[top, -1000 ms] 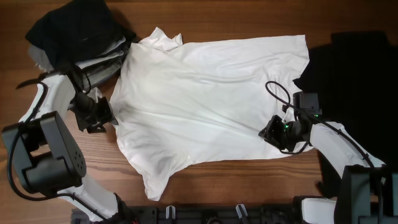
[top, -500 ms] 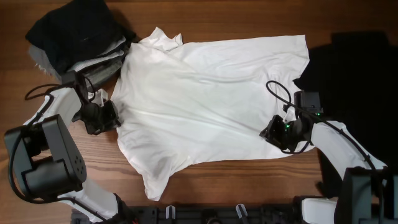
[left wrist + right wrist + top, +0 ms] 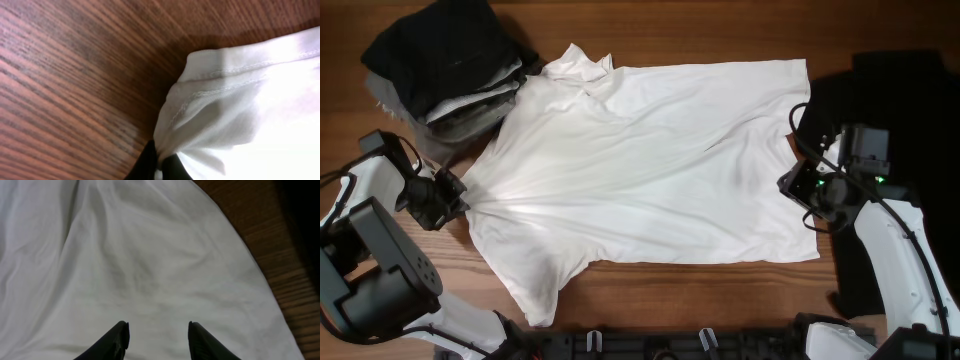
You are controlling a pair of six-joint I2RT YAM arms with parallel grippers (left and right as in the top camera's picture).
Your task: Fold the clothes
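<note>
Table [image 3: 720,20]: brown wood
White T-shirt [image 3: 650,170]: spread flat mid-table, collar at far left
Black shirt [image 3: 910,110]: right edge
Folded pile [image 3: 440,60]: far-left corner, black and grey
Left gripper [image 3: 455,197]: clenched on T-shirt's left edge
Right gripper [image 3: 798,187]: released, fingers apart over right hem

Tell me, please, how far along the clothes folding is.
Done: a folded black and grey stack sits far left. In hand: the white T-shirt lies spread flat, the left gripper shut on its edge, the right gripper open over it. Left: every fold of it, then the black shirt at right.
</note>
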